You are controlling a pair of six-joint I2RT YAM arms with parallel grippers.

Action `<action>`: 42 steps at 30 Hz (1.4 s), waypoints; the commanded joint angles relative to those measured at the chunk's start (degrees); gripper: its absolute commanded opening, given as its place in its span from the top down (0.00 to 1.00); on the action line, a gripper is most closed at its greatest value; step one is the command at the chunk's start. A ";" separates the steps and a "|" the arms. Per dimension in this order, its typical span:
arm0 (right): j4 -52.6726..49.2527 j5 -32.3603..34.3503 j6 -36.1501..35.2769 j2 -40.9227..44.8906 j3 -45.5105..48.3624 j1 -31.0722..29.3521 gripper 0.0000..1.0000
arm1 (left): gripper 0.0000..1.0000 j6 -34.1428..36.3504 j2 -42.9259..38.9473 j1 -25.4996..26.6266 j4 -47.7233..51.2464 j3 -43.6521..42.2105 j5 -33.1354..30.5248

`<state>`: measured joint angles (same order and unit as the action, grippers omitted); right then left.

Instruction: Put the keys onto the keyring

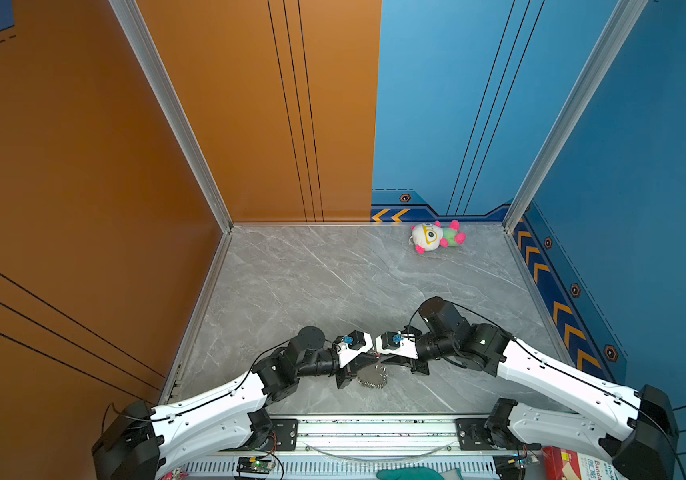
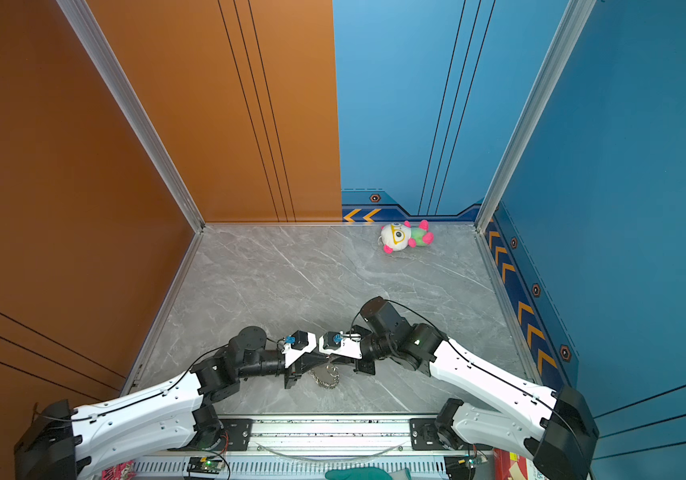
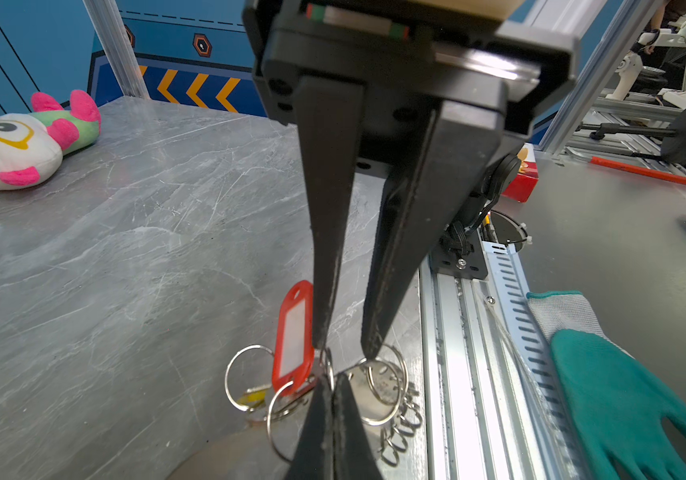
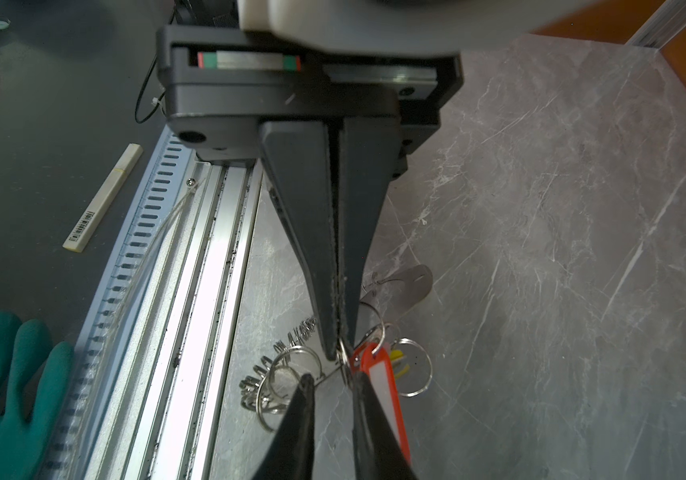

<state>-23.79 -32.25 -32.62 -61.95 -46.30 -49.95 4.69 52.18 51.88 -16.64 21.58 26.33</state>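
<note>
Left gripper (image 3: 333, 380) is clamped on a wire ring (image 4: 344, 360). Right gripper (image 3: 345, 351) meets it tip to tip, jaws slightly parted. The red key (image 3: 293, 336) and yellow key (image 3: 251, 399) sit beside its fingers, and the keyring (image 1: 372, 380) hangs just under both.

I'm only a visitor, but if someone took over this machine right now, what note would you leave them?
Left gripper: shut on a wire ring by the red key.
Right gripper: slightly open, tips among the rings.
Yellow key hangs among the rings; keyring hangs by the grippers' tips.
Done: one ring gripped.
Left: get both keys onto the keyring; neither clearly on yet.
</note>
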 commanded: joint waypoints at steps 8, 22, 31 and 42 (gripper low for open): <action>2.32 -0.09 0.51 -1.66 -0.12 -0.71 0.86 | 1.00 -0.41 0.40 0.70 -0.34 2.12 2.21; 1.92 2.27 0.07 -0.67 1.64 -0.39 0.86 | 1.00 -0.64 -1.52 0.35 -1.09 1.29 1.26; 2.60 1.19 0.20 -0.10 1.78 0.10 0.86 | 1.00 -0.86 -1.95 0.33 -1.46 0.74 1.21; 6.06 -1.33 2.57 0.30 2.36 0.25 0.92 | 1.00 -1.08 -0.28 0.34 -1.51 1.06 1.93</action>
<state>-19.70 -31.75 -31.44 -62.59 -44.49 -49.91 4.47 51.72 51.88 -16.51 21.93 27.03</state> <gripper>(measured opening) 0.087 0.045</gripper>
